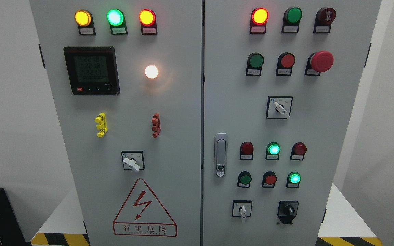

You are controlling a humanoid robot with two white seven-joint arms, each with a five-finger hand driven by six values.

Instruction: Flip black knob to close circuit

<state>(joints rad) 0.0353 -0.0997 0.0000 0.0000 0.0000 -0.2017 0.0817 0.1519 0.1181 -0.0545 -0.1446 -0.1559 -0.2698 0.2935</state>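
Black knob (288, 211) sits at the bottom right of the grey cabinet's right door (306, 112), low on the panel, its handle pointing up and a little to the left on a dark backplate. Just to its left is a small white-handled selector switch (242, 209) in a square frame, handle pointing straight down. Neither robot hand shows anywhere from where I stand, so I cannot tell whether either is wide, narrow or holding something, and no arm comes in from the lower edge.

Above the knob runs a row of 3 round buttons; the rightmost one (294, 178) glows green. The row over that has a lit green lamp (273, 149) between 2 dark red ones. A silver door latch (220, 154) stands upright near the seam between the 2 doors. Higher up, a red mushroom stop button (322, 61) juts out beside another white-handled selector (279, 107) lower down.

On the left door (128, 112), a digital meter (91, 70) shows figures too faint to read, possibly 3 lines. A red-outlined lightning warning triangle (144, 208) sits at the bottom.
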